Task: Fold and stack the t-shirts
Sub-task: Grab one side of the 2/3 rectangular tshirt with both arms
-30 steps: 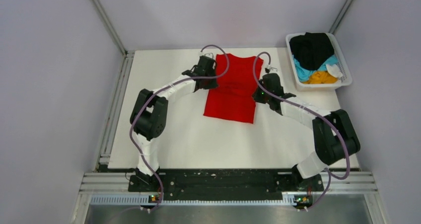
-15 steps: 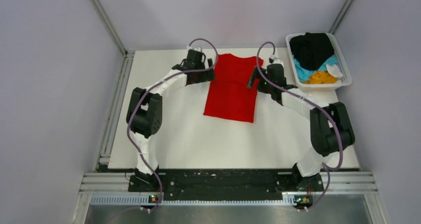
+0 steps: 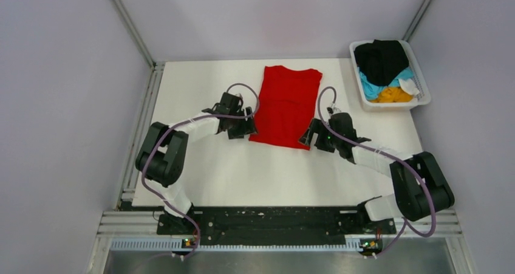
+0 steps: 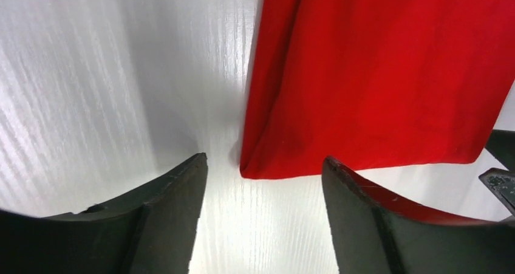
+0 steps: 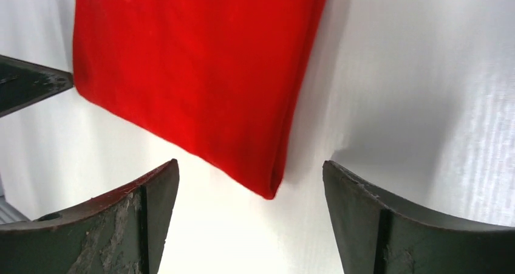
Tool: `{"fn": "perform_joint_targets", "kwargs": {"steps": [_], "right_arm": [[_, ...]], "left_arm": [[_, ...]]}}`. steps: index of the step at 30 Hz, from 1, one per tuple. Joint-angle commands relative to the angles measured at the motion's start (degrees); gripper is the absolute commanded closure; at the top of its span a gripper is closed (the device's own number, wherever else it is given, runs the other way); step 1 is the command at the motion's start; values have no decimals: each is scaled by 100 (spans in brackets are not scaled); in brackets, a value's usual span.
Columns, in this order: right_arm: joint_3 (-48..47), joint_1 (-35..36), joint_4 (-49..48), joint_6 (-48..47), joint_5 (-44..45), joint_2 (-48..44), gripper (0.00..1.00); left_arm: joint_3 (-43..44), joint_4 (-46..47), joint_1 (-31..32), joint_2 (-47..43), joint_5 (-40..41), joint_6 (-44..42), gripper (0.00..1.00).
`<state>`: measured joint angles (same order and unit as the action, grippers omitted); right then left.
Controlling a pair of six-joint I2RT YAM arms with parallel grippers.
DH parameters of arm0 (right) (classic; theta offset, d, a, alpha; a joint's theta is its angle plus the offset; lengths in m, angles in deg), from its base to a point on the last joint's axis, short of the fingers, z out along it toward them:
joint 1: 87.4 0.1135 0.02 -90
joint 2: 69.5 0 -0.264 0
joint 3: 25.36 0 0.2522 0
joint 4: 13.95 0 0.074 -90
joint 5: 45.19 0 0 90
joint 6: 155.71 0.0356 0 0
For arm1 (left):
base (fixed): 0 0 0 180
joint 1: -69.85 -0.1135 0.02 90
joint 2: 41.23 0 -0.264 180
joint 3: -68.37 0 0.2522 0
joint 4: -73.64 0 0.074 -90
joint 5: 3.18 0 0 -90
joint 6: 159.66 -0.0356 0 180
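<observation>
Red t-shirt lies on the tabletop, sleeves tucked in; my left tool and right tool gape open beside its near corners, poised, I judge, to pinch the hem.

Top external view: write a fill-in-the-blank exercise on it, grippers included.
1. The t-shirt lying on the table is ____ in colour.
2. The white basket stands at the table's far ____ corner.
3. The left gripper and the right gripper are both ____.
Missing words: red; right; open.
</observation>
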<state>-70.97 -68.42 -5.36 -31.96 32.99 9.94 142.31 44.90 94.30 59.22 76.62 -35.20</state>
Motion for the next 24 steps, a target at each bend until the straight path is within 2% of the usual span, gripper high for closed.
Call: {"fn": "perform_joint_targets", "kwargs": {"steps": [1,8,10,11,14,16,20,24], "right_arm": [[80,210,-431,312,-238,41,19],[74,323,-529,288,126,369,39],[82,349,-520,266,166,414,50],[81,366,-500,240,193,436,57],[93,389,-431,98,447,494,61],[64,387,-352,65,731,549,67],[111,409,-331,72,642,559,87],[447,487,-400,38,563,204,95]], "left_arm": [[-60,354,72,202,-340,156,32],[-92,405,173,440,-400,178,55],[-92,434,177,512,-379,187,62],[-77,455,176,557,-390,186,67],[13,711,190,794,-490,255,82],[88,725,188,941,-575,303,99],[-127,688,200,784,-400,280,100],[-1069,1257,267,103,-205,400,100]]}}
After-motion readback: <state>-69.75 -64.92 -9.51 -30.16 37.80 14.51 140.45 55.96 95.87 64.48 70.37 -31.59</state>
